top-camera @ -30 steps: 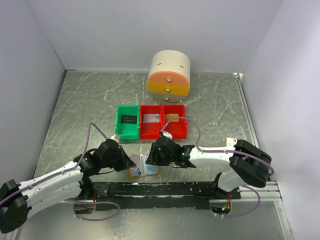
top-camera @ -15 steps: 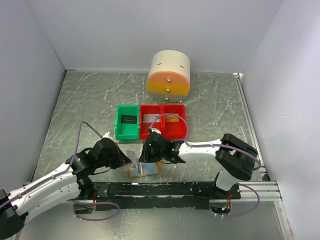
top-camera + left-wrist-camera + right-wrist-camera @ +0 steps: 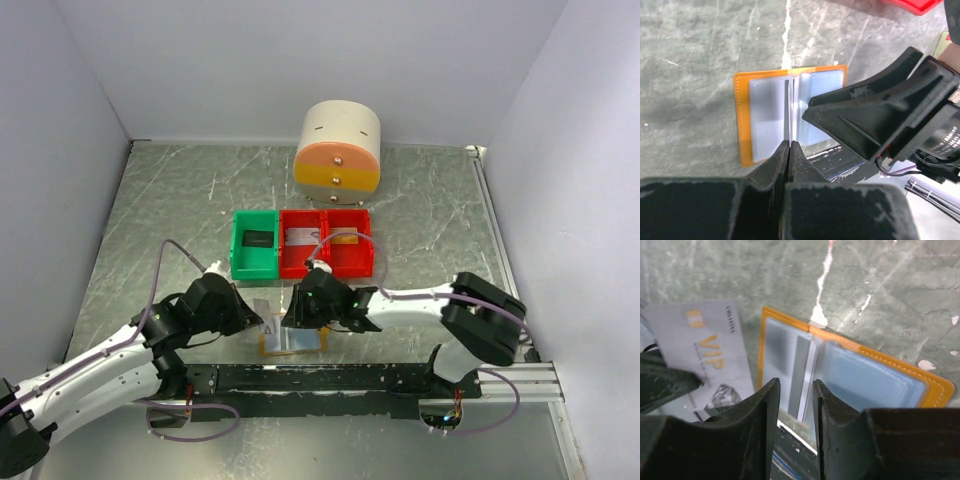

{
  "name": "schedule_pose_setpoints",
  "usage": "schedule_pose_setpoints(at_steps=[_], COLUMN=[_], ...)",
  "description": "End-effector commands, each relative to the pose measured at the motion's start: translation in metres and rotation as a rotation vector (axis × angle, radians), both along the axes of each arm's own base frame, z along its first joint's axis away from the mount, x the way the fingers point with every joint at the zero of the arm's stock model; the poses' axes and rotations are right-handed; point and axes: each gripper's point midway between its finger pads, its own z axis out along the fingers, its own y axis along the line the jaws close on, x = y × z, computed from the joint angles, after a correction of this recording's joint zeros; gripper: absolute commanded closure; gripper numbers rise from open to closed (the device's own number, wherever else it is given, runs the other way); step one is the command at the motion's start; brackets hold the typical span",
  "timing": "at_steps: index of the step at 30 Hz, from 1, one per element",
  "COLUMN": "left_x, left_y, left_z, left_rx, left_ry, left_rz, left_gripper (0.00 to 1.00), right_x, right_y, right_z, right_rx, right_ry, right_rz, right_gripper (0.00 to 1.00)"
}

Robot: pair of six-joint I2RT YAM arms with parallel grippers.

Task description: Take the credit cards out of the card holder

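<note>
- Leftmost, the left gripper (image 3: 790, 145) is clamped on a grey-silver credit card (image 3: 705, 350), just left of the holder. The card is probably thin, stiff and slick, best pinched by an edge.
- Card holder (image 3: 742, 125) lies open at the tabletop's near edge: orange rim, pale blue pockets, likely light.
- Right gripper (image 3: 795, 385) hovers over it, jaws slightly apart.

Top external: high, near edge, looking down over whole tabletop (image 3: 150, 200). Wrist views: close, angled down, seemingly from opposite sides; all three share the open card holder (image 3: 295, 343).
</note>
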Motion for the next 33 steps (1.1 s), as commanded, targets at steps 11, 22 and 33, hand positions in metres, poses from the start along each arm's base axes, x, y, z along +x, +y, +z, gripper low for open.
schedule_pose_setpoints(at_steps=[11, 22, 33], left_x=[0.010, -0.011, -0.020], left_y=[-0.037, -0.073, -0.081], left_z=[0.108, 0.148, 0.160], left_rx=[-0.270, -0.556, -0.613], left_ry=[-0.319, -0.412, -0.428], left_rz=[-0.175, -0.375, -0.448], left_gripper=[0.93, 0.93, 0.93], right_x=[0.021, -0.007, -0.010], right_y=[-0.062, -0.056, -0.047], right_z=[0.123, 0.173, 0.198], right_rx=[0.405, 0.552, 0.690], right_ry=[-0.367, -0.402, -0.396], right_rz=[-0.185, 0.040, 0.131], right_gripper=[0.32, 0.29, 0.56])
